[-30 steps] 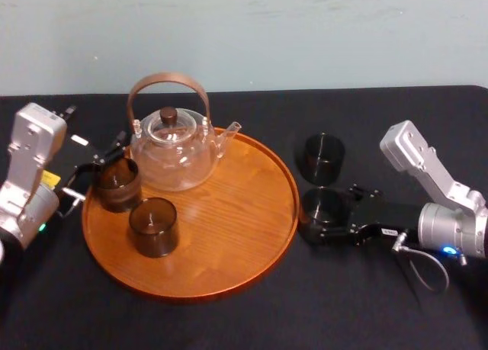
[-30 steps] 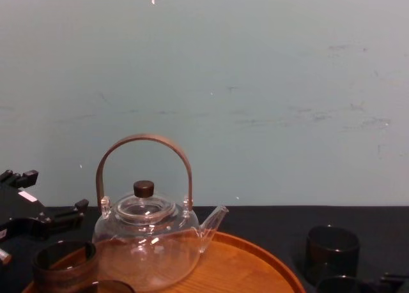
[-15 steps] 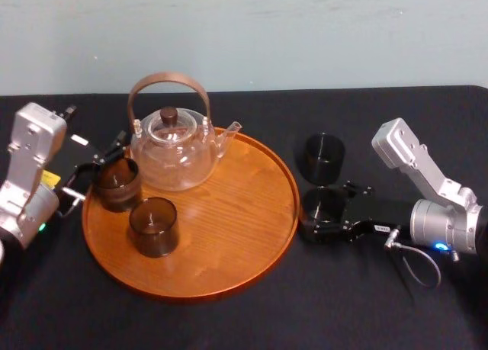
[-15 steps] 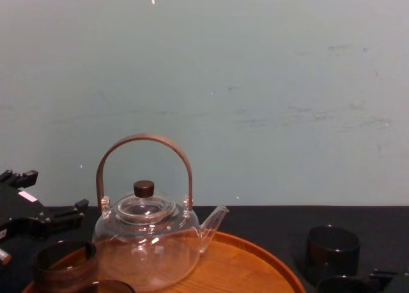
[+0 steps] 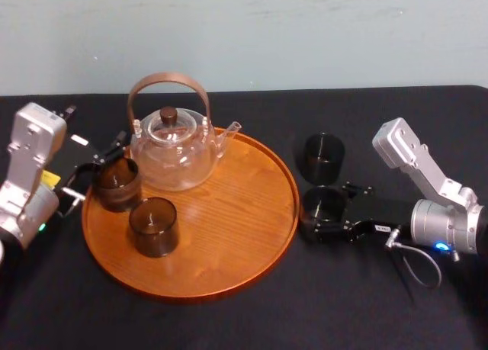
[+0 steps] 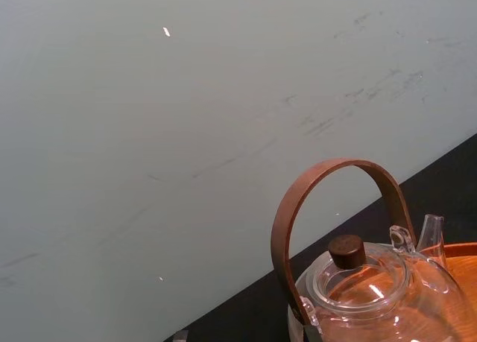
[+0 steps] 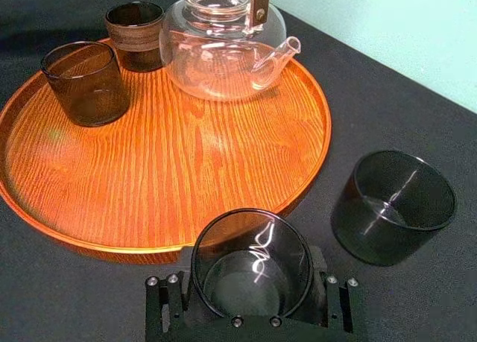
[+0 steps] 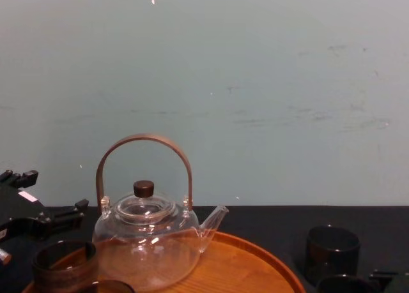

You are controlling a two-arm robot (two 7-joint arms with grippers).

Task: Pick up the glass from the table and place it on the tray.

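The right hand (image 5: 328,213) clasps the glass (image 5: 323,201) on the black surface (image 5: 343,304), just beside the tray (image 5: 229,236). Another dark glass (image 5: 324,158) stands close behind. The left hand (image 5: 95,171) sits spread wide by a cup (image 5: 116,184).

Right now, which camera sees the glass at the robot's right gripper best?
The right wrist view: the glass sits close up at the right gripper, inside clear. The head view shows it small and dark; the chest view catches just its rim. The left gripper is by the tray.
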